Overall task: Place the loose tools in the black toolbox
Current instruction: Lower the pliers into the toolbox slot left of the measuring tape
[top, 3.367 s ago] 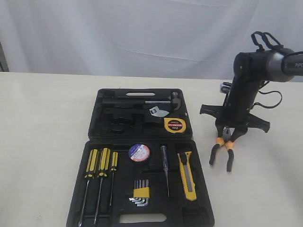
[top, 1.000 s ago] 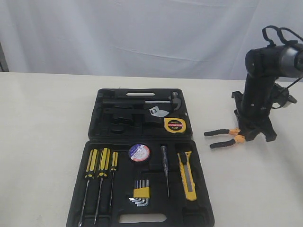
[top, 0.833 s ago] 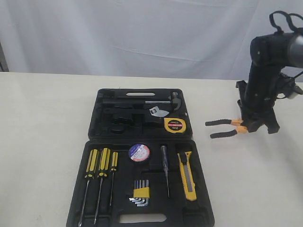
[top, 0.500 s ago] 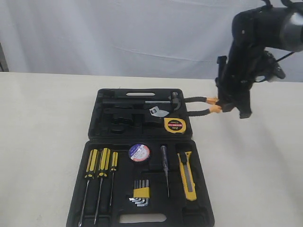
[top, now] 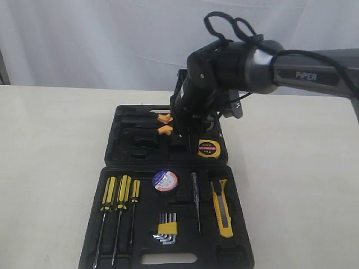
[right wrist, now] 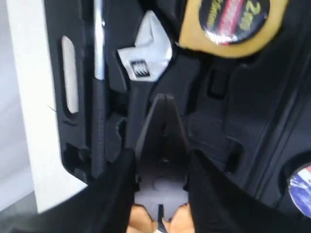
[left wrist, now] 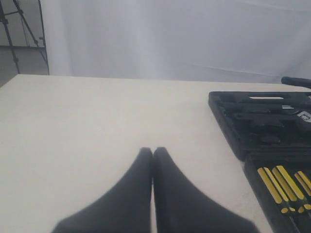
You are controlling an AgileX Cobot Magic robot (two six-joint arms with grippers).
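My right gripper (top: 178,125) is shut on the orange-black pliers (top: 164,124) and holds them low over the far half of the open black toolbox (top: 224,255). The pliers' handles point left. In the right wrist view the pliers' dark head (right wrist: 163,126) sticks out between my fingers (right wrist: 112,194), above a recess beside the silver wrench (right wrist: 146,58). The yellow tape measure (top: 208,148), the tape roll (top: 165,180) and the utility knife (top: 222,208) lie in the case. My left gripper (left wrist: 153,151) is shut on nothing, over bare table left of the case (left wrist: 262,121).
Yellow-handled screwdrivers (top: 118,196), a hex key set (top: 166,228) and a thin dark probe (top: 195,196) fill the near half. A hammer's shaft (right wrist: 98,73) lies along the far rim. A white curtain hangs behind the cream table (top: 303,196).
My right arm has lifted the pliers off the table on the right, turned them level, and carried them left over the far half of the toolbox.
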